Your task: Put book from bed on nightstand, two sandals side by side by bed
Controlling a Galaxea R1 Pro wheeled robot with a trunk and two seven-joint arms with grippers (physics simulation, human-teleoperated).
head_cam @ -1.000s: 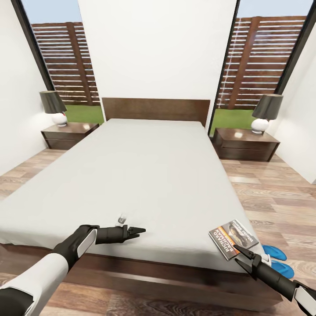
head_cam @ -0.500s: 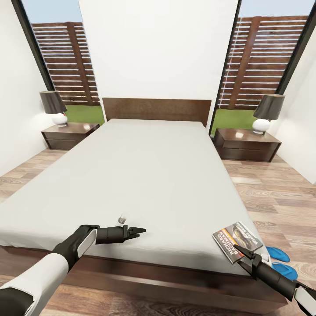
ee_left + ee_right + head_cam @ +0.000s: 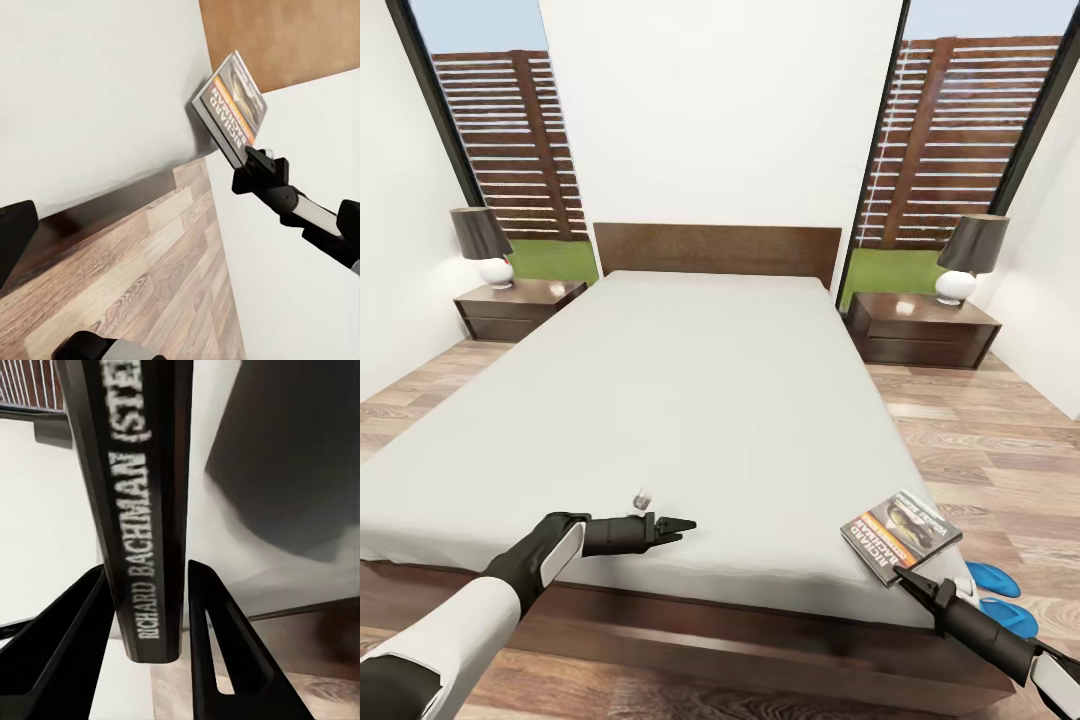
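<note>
The book (image 3: 900,533) had tipped up off the bed (image 3: 700,400) corner since a moment before, its spine clamped between the right gripper (image 3: 908,578) fingers, long axis running away from them, while the left gripper (image 3: 678,524) hovered open, farther off.

Even, bright daylight is cast from two tall windows (image 3: 495,140), soft glare is seen on the nightstands (image 3: 920,325), and window frames are bowed at the edges.
</note>
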